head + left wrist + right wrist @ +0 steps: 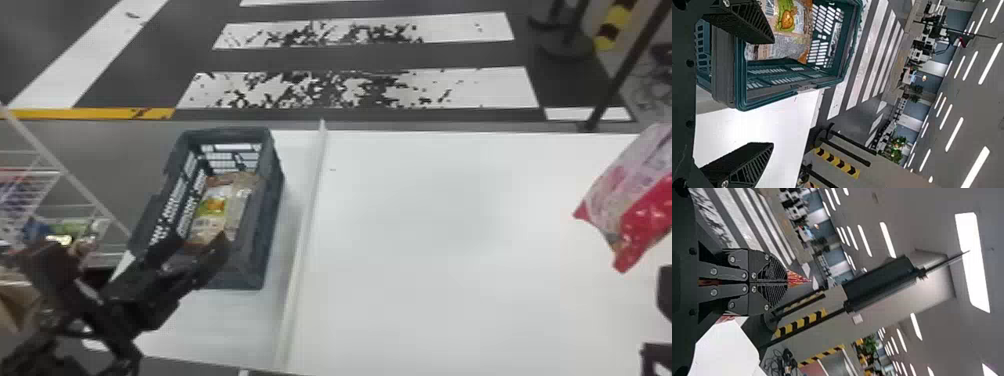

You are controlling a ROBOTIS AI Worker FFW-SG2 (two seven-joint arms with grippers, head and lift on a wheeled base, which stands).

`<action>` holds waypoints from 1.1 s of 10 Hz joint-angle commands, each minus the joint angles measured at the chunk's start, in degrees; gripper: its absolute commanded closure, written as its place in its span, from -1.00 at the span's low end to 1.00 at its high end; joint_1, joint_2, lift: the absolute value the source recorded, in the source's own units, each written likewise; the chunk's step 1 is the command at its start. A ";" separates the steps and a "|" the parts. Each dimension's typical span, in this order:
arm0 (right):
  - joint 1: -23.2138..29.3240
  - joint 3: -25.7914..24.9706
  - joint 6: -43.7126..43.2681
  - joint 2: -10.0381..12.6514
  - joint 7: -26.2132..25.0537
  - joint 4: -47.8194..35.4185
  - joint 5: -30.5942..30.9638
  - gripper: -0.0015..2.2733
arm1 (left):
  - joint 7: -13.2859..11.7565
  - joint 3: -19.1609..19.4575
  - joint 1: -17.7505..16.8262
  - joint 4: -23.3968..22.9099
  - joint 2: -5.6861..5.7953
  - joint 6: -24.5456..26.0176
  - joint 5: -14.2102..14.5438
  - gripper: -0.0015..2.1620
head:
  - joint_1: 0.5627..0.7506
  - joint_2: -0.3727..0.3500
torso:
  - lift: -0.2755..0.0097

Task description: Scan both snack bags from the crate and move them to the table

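No text can be read: print on the snack bag (220, 212) in the crate (257, 250) and on the red-and-white bag (645, 205) at right is too blurred.

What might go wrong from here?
The pink-and-red bag, pinched in the closed right gripper, could slip and drop. If the open left gripper dips for the brownish bag inside the crate, a finger might knock the crate's rim.
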 commanded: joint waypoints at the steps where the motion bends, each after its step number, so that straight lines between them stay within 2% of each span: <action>1: 1.20 -4.44 -4.47 1.67 0.66 4.01 -8.06 0.97 | -0.01 0.08 0.04 0.59 0.50 -0.23 0.00 -0.94 | 0.41 0.16 | 0.32; 2: 1.38 -7.43 -3.59 3.42 3.47 5.59 -13.95 0.97 | -0.09 0.08 -0.05 0.76 0.50 -0.59 0.00 -0.94 | 0.41 0.09 | 0.32; 3: 1.38 -9.01 -1.48 4.39 5.14 5.85 -17.11 0.97 | -0.09 -0.18 -0.14 1.20 0.50 -1.46 0.00 -0.94 | 0.41 -0.05 | 0.32; 5: 1.82 -9.10 1.51 5.45 5.93 6.12 -20.36 0.97 | -0.01 -1.50 -0.40 2.34 0.50 -3.05 -0.18 -0.94 | 0.41 -0.18 | 0.32; 7: 1.38 -7.52 4.67 6.15 5.84 7.79 -20.89 0.97 | -0.01 -2.56 -0.49 2.96 0.50 -4.28 -0.88 -0.94 | 0.41 -0.18 | 0.32; 9: 0.94 -6.20 3.26 7.29 5.32 11.65 -21.06 0.97 | -0.09 -2.64 -0.49 3.57 0.50 -5.33 -0.97 -0.94 | 0.41 -0.10 | 0.32; 11: 1.29 -5.76 1.68 7.29 3.21 13.59 -20.80 0.95 | -0.18 -2.82 -0.58 4.01 0.59 -6.03 -0.97 -0.94 | 0.41 -0.08 | 0.32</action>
